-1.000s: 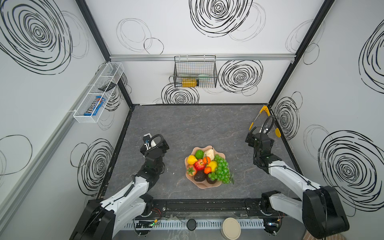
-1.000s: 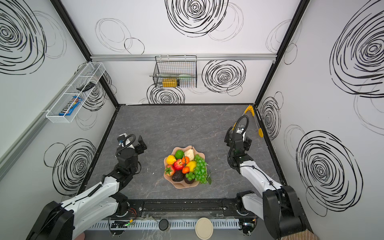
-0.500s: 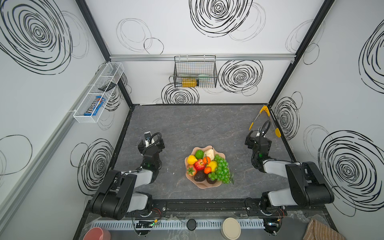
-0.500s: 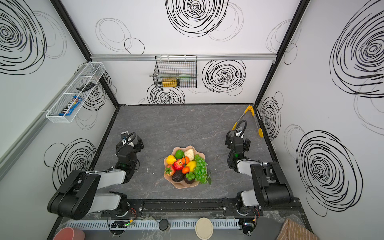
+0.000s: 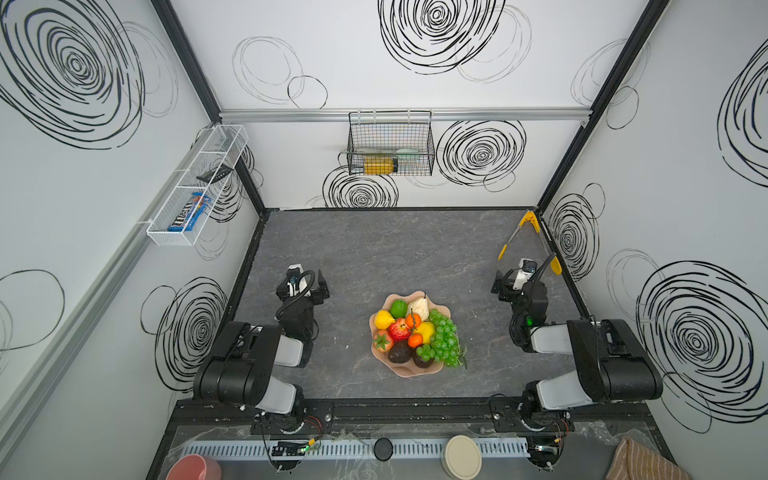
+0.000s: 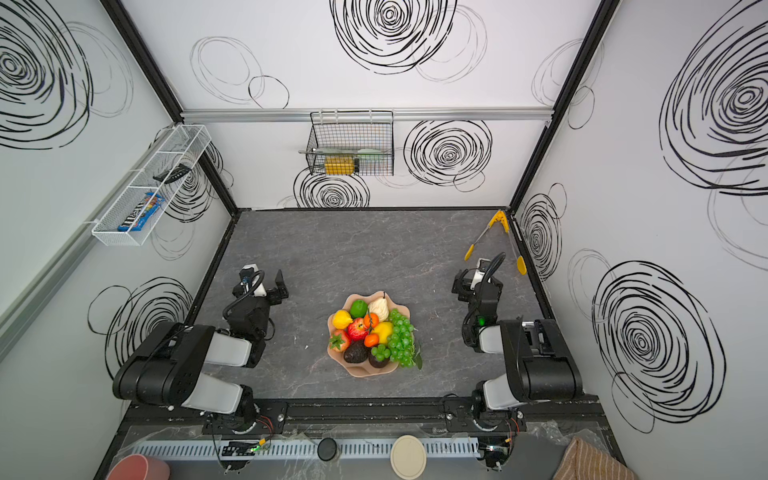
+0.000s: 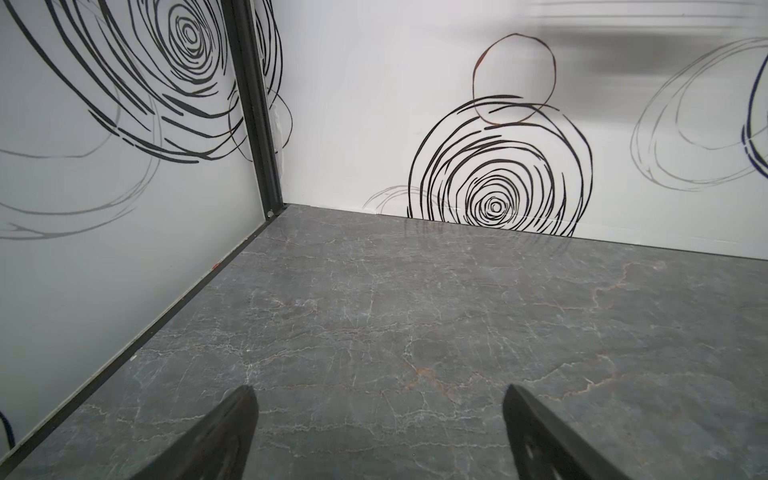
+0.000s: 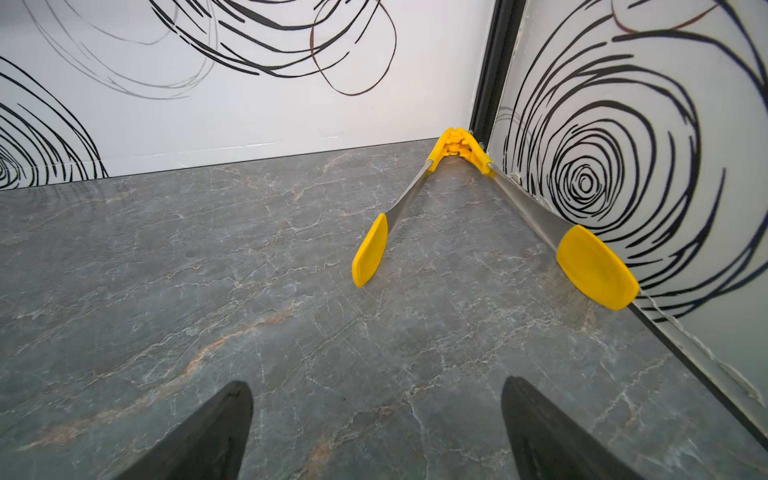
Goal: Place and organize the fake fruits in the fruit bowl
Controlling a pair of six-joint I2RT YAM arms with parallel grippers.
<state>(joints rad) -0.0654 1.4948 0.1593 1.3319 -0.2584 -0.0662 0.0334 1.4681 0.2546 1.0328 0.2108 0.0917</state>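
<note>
Here, label by label, with the fruit bowl as the landmark.

Fruit bowl: the fruit bowl (image 5: 417, 371), peach-pink with a wavy rim, sits on the grey marbled surface (image 5: 374, 249), between the two arms and toward the front edge; seen in both top views (image 6: 376, 370).
Fruits: the fake fruits (image 5: 415, 332) are all piled inside the bowl.
Far side of bowl: a lime (image 5: 398, 308) and a pale pear (image 5: 419, 308) lie side by side.
Middle of bowl: a lemon (image 5: 383, 320), a red apple (image 5: 400, 329), a small orange (image 5: 413, 321) and a second lemon (image 5: 425, 332).
Near side of bowl: a dark avocado (image 5: 400, 352).
Right rim of bowl: a green grape bunch (image 5: 445, 345) drapes over the edge.
Left gripper: the left gripper (image 5: 306, 286) is well left of the bowl, jaws wide apart and empty; its wrist view (image 7: 376, 432) shows only bare surface between them.
Right gripper: the right gripper (image 5: 508, 286) is well right of the bowl, jaws likewise spread and holding nothing (image 8: 376, 428).
Tongs: yellow-tipped tongs (image 8: 453, 178) lie splayed in the far right corner, beyond the right gripper, well apart from the bowl.
Basket: a wire basket (image 5: 390, 143) hangs on the back wall, far behind the bowl.
</note>
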